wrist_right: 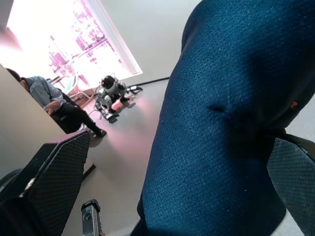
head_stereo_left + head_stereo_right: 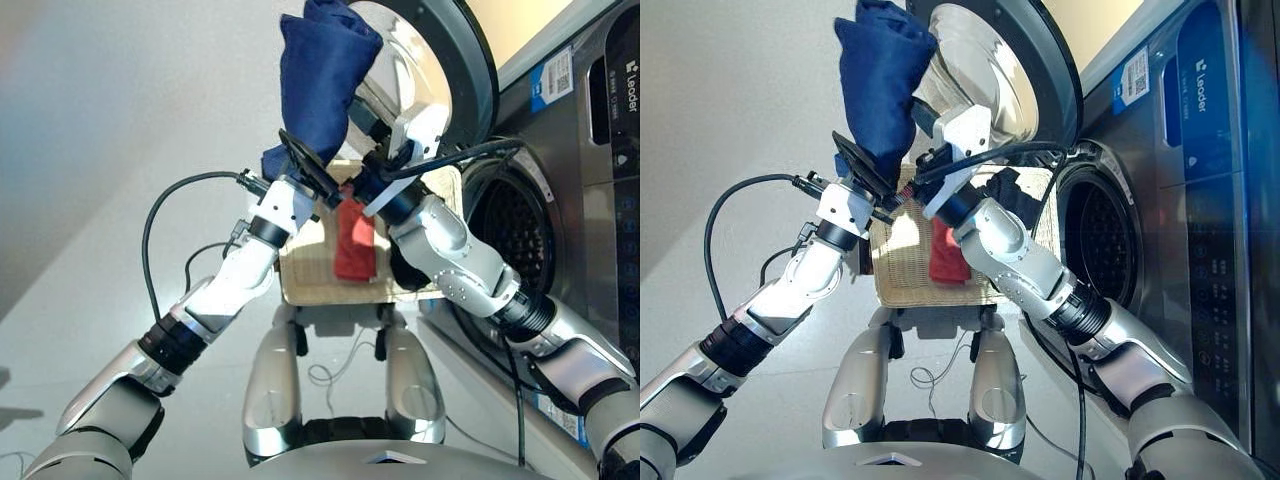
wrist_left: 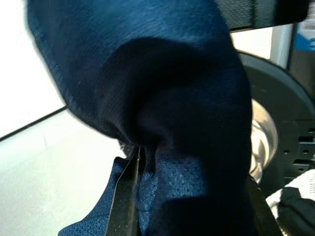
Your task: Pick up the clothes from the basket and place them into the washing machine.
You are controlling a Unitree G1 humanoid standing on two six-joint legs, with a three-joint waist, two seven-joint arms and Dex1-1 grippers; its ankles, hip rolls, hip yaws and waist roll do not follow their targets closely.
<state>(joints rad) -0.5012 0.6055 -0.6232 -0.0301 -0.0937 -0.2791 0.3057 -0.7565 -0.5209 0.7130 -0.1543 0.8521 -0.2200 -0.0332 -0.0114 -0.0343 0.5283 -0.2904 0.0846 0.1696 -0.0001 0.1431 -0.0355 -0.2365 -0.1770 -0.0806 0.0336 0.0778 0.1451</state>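
My left gripper [image 2: 305,165] is shut on the navy blue cloth [image 2: 322,75] and holds it high, in front of the open round door [image 2: 455,60] of the washing machine [image 2: 560,190]. In the left wrist view one finger [image 3: 125,196] presses into that cloth [image 3: 187,98]. My right gripper [image 1: 182,147] is open, its fingers spread on either side of the hanging navy cloth [image 1: 231,123]. Below, the cream basket [image 2: 310,285] holds a red cloth [image 2: 354,245] and a black cloth [image 2: 1010,195]. The steel drum [image 2: 515,225] stands open at the right.
A black cable [image 2: 165,215] loops off my left arm, and another cable [image 2: 470,152] runs along the right wrist. The dark upper unit [image 2: 1210,110] sits above the drum. Far off, a person [image 1: 44,96] sits near another robot [image 1: 110,88] on the floor.
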